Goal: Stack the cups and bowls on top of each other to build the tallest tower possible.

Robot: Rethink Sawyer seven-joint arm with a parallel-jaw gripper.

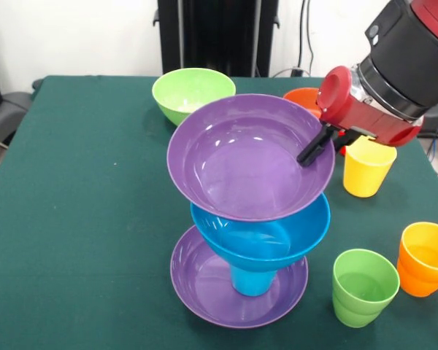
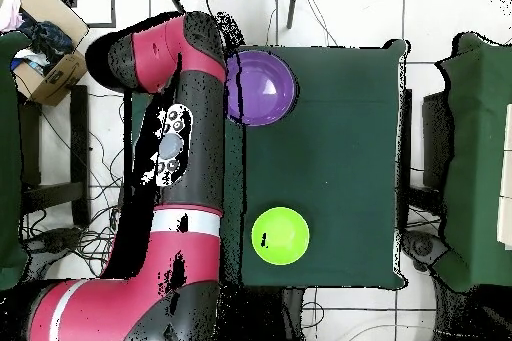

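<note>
The tower stands at the front middle of the table: a wide purple bowl (image 1: 204, 284) as base, a blue cup (image 1: 252, 281) in it, a deep blue bowl (image 1: 277, 237) on the cup, and a second wide purple bowl (image 1: 241, 157) held in the air above them, tilted. In the overhead view only the top purple bowl (image 2: 262, 87) shows. My gripper (image 1: 314, 146) is at this top bowl's right rim, shut on it, with one black finger (image 1: 309, 152) inside the bowl. A yellow cup (image 1: 366, 168), a green cup (image 1: 363, 286) and an orange cup (image 1: 425, 259) stand to the right. The red cup is hidden.
A light green bowl (image 1: 193, 91) stands behind the tower, also in the overhead view (image 2: 280, 236). A small orange bowl (image 1: 301, 98) sits half hidden behind the top bowl and my gripper. The arm (image 2: 180, 157) covers one side of the green table (image 2: 340, 157) from above.
</note>
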